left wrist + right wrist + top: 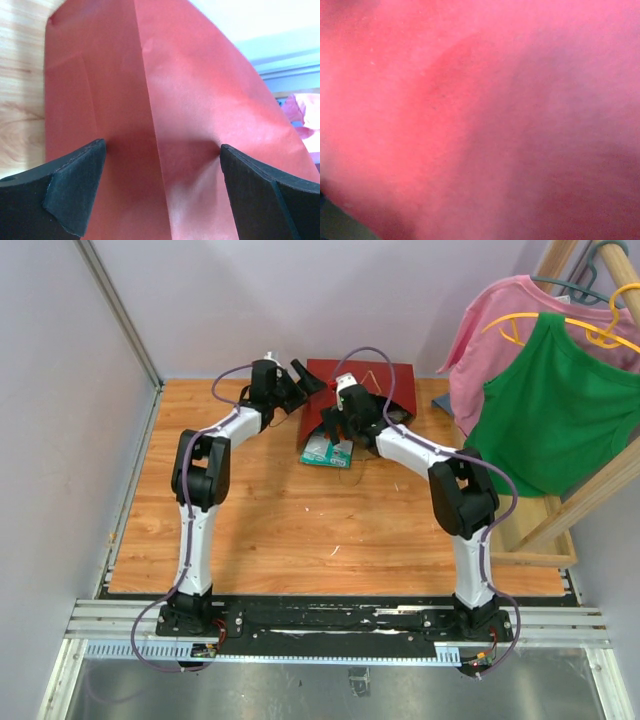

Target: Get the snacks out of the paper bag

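Observation:
The dark red paper bag [388, 377] lies on the wooden table at the far middle, its mouth towards me. It fills the left wrist view [200, 90]. My left gripper [303, 378] is open at the bag's left side; its two fingers stand wide apart over the red paper [162, 150] and hold nothing. My right gripper [336, 424] is at the bag's mouth, just above a teal and green snack packet [325, 451] that lies on the table there. The right wrist view shows only a red-pink blur, so its jaws are hidden. The other snacks are out of view.
A pink shirt [497, 320] and a green shirt [555, 415] hang from a wooden rack [560, 515] at the right, close to the bag. A lilac wall with a metal rail [120, 310] bounds the table's left side.

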Motion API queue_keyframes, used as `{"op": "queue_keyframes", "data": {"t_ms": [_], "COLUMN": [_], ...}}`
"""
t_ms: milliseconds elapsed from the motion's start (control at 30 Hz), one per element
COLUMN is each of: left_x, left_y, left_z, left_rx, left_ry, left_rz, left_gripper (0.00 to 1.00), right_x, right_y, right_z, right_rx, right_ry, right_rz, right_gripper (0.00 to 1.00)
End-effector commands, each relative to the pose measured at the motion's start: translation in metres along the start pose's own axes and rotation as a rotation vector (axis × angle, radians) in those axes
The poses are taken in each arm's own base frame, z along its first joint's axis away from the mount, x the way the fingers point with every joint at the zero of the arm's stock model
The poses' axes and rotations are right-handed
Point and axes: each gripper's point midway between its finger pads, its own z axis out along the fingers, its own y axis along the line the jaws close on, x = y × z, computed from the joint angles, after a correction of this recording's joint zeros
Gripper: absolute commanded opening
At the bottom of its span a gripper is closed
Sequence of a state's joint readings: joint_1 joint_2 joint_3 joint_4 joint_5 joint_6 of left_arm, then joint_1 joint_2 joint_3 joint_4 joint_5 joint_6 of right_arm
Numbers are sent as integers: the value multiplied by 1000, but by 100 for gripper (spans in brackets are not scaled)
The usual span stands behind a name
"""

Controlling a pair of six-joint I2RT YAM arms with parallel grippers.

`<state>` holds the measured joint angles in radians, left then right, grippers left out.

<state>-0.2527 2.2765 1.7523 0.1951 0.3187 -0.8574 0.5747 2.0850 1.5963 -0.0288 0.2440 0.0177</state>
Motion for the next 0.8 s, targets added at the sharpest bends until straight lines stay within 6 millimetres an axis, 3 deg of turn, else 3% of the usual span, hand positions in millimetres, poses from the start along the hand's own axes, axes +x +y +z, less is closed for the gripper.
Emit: {"op": "queue_keyframes", "data": {"t_ms": [0, 100, 200, 267, 333, 367, 467, 500, 633, 767], "left_x": [5, -22, -39, -44, -35, -27, 12, 24, 88, 129], "left_y": [-37, -48, -47, -43, -25, -14, 12, 9, 22, 28], "left_z": [-4, -39, -91, -132, -172, -190, -239, -256, -291, -317], "left_rx": [12, -51, -139, -174, -203, -205, -211, -183, -164, -138], "left_ry": [3, -102, -177, -210, -205, -190, -151, -153, -116, -95], "left_rz": [64, 153, 237, 272, 260, 247, 205, 207, 197, 175], "left_gripper": [100, 100, 100, 100, 100, 100, 100, 100, 100, 100], "right_x": [-21, -20, -4, 10, 26, 50, 90, 106, 154, 177], "right_y": [-6, 5, 19, 29, 39, 43, 48, 48, 30, 7], "right_z": [-29, -70, -113, -142, -176, -187, -221, -229, -256, -277], "right_rx": [-101, -193, -270, -294, -322, -327, -334, -329, -297, -246], "right_ry": [-54, -93, -101, -108, -122, -95, -98, -100, -134, -175], "right_rz": [0, -23, -23, -14, 2, 12, 73, 93, 221, 299], "right_gripper": [98, 98, 98, 98, 98, 98, 98, 98, 98, 98]}}
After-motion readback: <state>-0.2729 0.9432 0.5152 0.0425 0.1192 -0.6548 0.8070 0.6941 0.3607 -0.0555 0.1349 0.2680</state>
